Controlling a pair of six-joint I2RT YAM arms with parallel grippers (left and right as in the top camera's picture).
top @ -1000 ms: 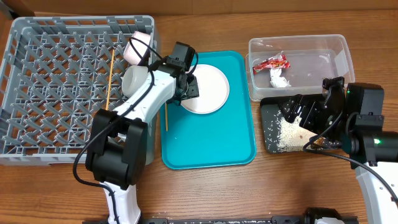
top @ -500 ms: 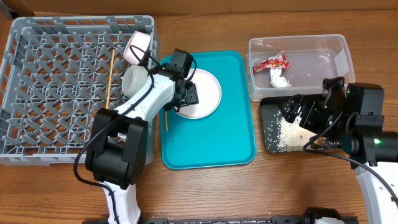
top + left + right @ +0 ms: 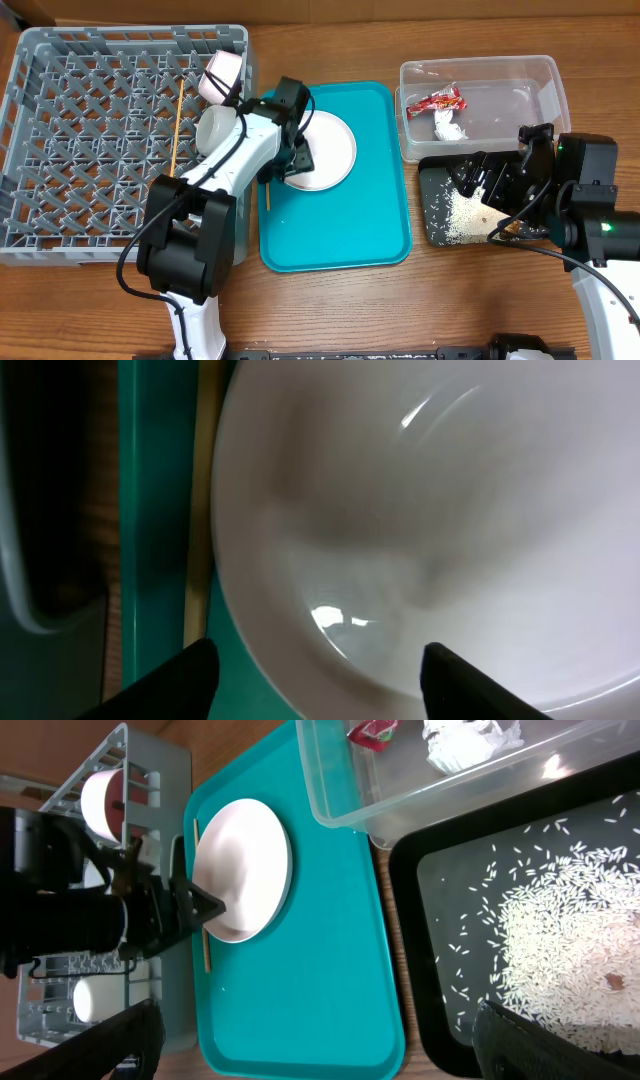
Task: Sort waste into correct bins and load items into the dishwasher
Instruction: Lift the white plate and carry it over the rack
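Two arms, one wooden table (image 3: 500, 300).

Overhead: grey dish rack (image 3: 100, 150) at left and teal tray (image 3: 340, 235) in the middle. Clear tub (image 3: 535, 70) and black tray (image 3: 430, 205) sit at right, just beside each other. Tub holds red wrapper (image 3: 437, 101) and paper wad (image 3: 450, 125); rice (image 3: 462, 215) is piled in the black tray. Rack holds a chopstick (image 3: 177, 125), pink bowl (image 3: 222, 75) and white cup (image 3: 213, 130), the cup partly under the left arm. White plate (image 3: 335, 150) is on the teal tray, with the left gripper (image 3: 302, 158) at its rack-side rim. Jaws unreadable from up here.

Left wrist: plate fills the frame, blurred. Fingertips (image 3: 185, 680) are spread wide at its near rim, nothing pinched; can't tell if they touch. A second chopstick (image 3: 203, 510) lies on the teal tray just beside the plate.

Right wrist: right gripper (image 3: 320, 1045) is spread fully and empty, above the black tray. Loose grains around the rice pile show clearly here; overhead they smear. Frame cuts off tub, rack and half the wrapper.
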